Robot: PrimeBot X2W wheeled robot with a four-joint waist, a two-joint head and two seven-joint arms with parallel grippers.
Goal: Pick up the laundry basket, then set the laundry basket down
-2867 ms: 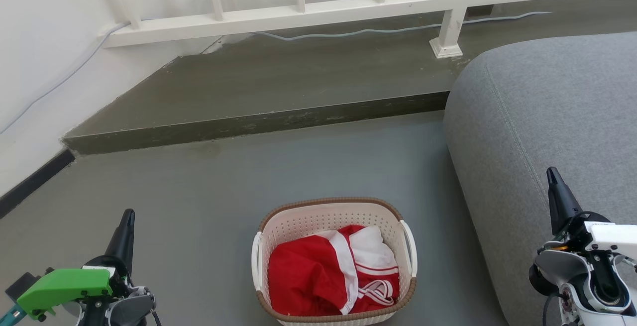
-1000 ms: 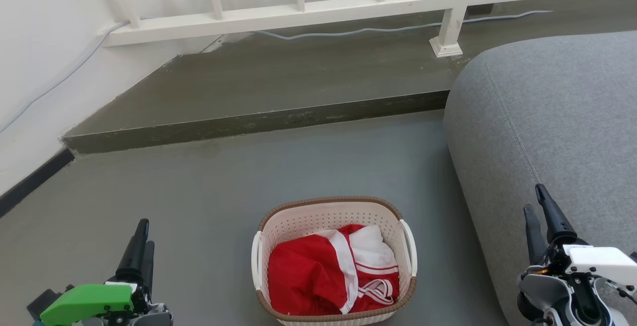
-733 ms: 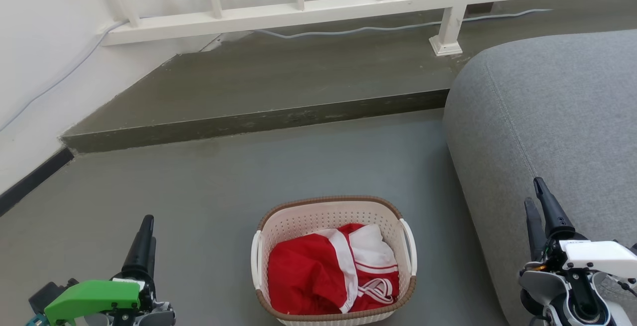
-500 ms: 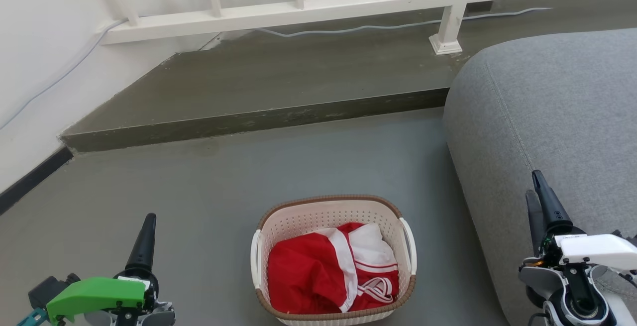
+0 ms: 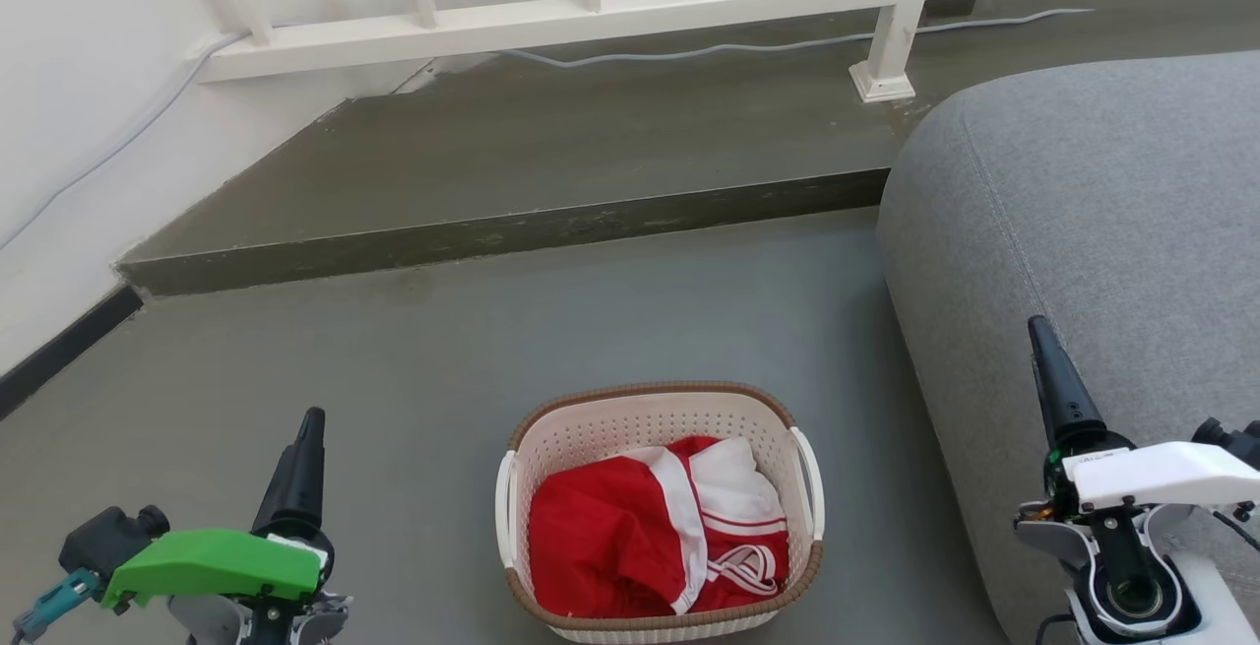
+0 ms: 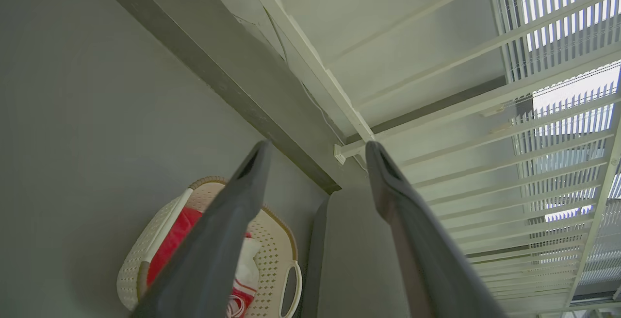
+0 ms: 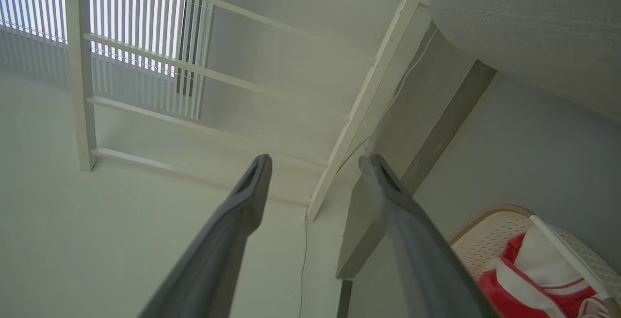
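Note:
The laundry basket, cream-white and perforated with a brown rim and white side handles, stands on the grey floor at the bottom middle of the head view, holding red and white clothing. My left gripper hovers left of it, well apart, open with nothing between its fingers. My right gripper is to the basket's right, over the sofa's edge, also open and empty. The basket sits at the lower left, behind the left finger, in the left wrist view, where my left gripper stands open. In the right wrist view the basket lies at the lower right beside my open right gripper.
A grey sofa fills the right side, close to the basket. A raised dark step crosses the floor behind the basket, with a white railing and a cable beyond. A white wall is at the left.
Both grippers have crept forward and a little inward, and each now shows edge-on as a single finger in the head view. The camera has tilted slightly. The basket has not moved.

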